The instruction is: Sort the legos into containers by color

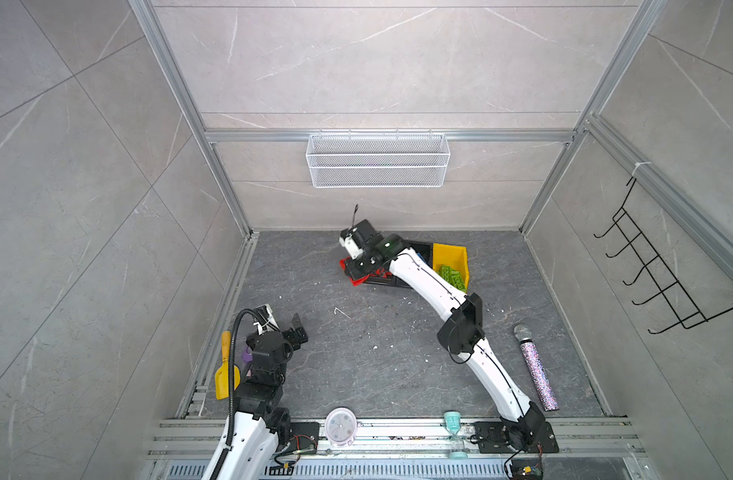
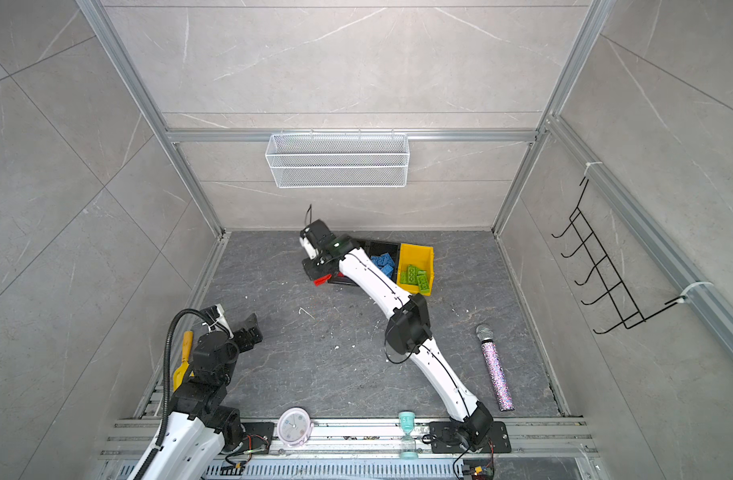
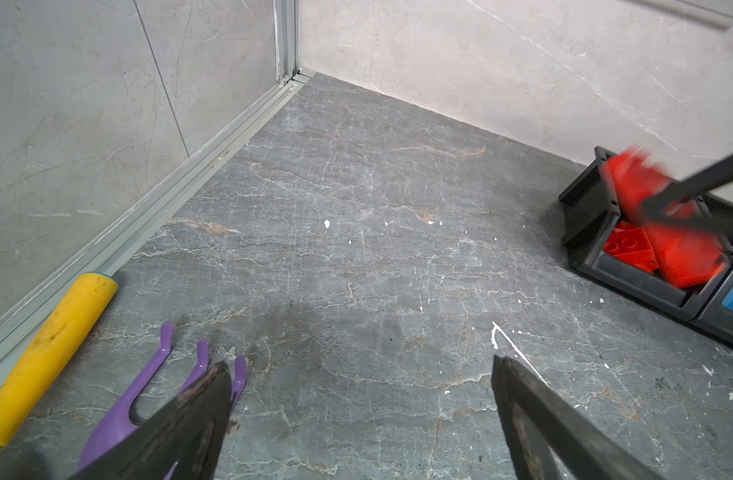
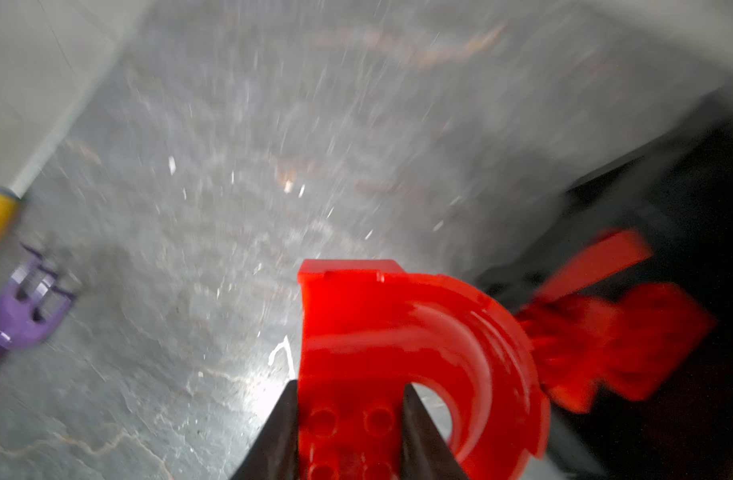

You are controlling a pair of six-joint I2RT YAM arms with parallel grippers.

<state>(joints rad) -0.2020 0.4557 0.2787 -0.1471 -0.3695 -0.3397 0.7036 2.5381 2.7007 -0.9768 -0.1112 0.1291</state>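
My right gripper (image 4: 350,384) is shut on a red arch-shaped lego (image 4: 398,332), its fingers pinching the studded end. It hangs at the left end of the row of containers, over the black bin (image 3: 585,232) that holds several red legos (image 3: 628,247). Red shows under the wrist in a top view (image 2: 322,280). The middle black bin (image 2: 383,245) holds blue legos (image 2: 383,264). The yellow bin (image 2: 416,251) holds lime green legos (image 2: 416,276). My left gripper (image 3: 360,365) is open and empty, low over the floor at the front left (image 1: 298,328).
A yellow shovel (image 1: 223,374) and a purple rake (image 3: 148,386) lie by the left wall beside my left arm. A glittery microphone (image 1: 535,365) lies at the right. A clock (image 1: 339,424) and hourglass (image 1: 454,432) sit on the front rail. A wire basket (image 1: 377,160) hangs on the back wall.
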